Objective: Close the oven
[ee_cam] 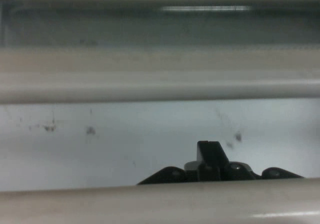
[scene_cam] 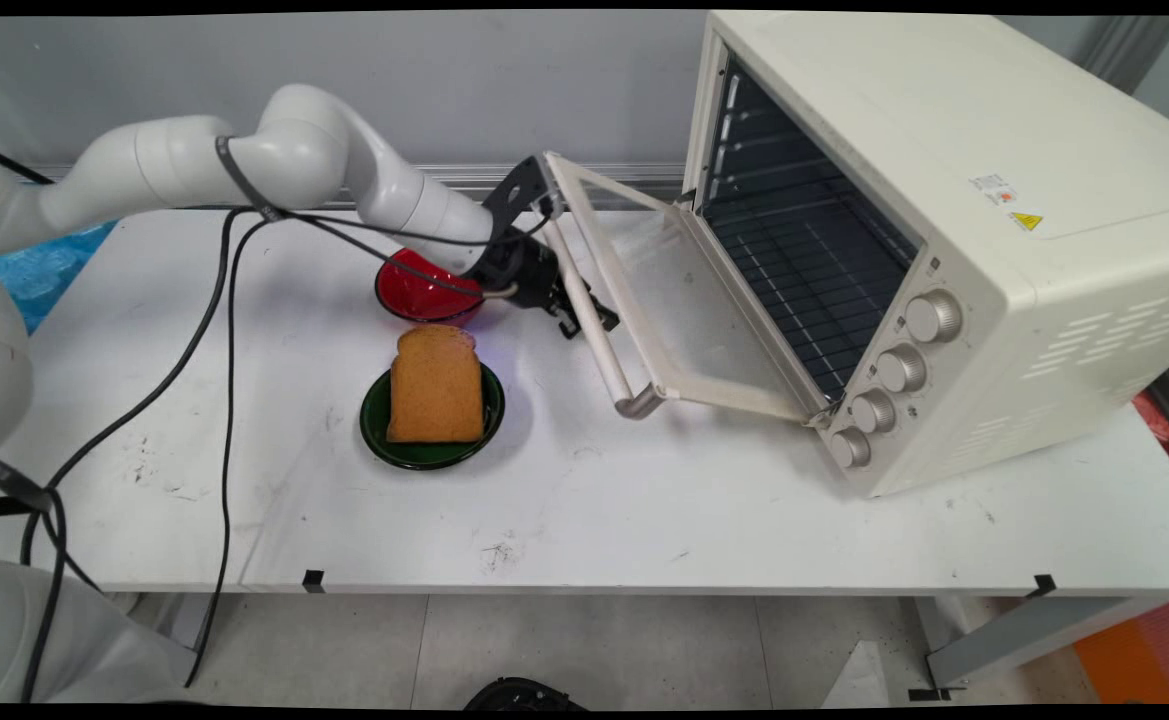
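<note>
A cream toaster oven (scene_cam: 984, 230) stands at the right with its glass door (scene_cam: 684, 300) hanging partly open. My gripper (scene_cam: 584, 318) is at the door's handle bar (scene_cam: 594, 330), about midway along it. It looks shut, and its fingertips (ee_cam: 210, 156) reach past the bar into the gap between the handle and the door glass. In the hand view the handle bar (ee_cam: 160, 204) crosses the bottom and hides most of the linkage. The door's frame (ee_cam: 160, 78) crosses the middle of that view.
A red bowl (scene_cam: 422, 290) sits just left of the gripper, partly behind the arm. In front of it a slice of toast (scene_cam: 436, 385) lies on a dark green plate (scene_cam: 384, 440). Black cables hang over the table's left side.
</note>
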You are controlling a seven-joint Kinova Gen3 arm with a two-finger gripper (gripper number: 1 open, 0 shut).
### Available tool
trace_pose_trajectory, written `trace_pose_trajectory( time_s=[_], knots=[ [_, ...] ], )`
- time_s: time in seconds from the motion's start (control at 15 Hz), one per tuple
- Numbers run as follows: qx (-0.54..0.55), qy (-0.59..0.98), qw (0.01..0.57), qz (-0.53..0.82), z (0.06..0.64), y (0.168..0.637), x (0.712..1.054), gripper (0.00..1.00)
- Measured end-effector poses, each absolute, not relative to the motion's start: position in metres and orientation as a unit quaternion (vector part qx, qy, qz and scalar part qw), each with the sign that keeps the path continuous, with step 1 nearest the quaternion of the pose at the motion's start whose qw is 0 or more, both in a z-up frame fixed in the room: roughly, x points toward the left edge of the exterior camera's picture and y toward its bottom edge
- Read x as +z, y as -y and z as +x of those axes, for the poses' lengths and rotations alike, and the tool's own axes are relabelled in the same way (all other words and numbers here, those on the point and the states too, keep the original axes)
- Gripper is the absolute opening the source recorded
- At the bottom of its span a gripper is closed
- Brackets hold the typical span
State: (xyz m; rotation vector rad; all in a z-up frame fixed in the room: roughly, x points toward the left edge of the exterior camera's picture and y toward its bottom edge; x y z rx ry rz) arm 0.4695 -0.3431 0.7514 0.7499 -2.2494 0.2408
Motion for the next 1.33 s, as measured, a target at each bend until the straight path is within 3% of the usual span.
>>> trace_pose_trajectory(
  time_s=[1.33],
  knots=[
    [0.116,0.849,0.426,0.29,0.439,0.389,0.876,0.0]
  ],
)
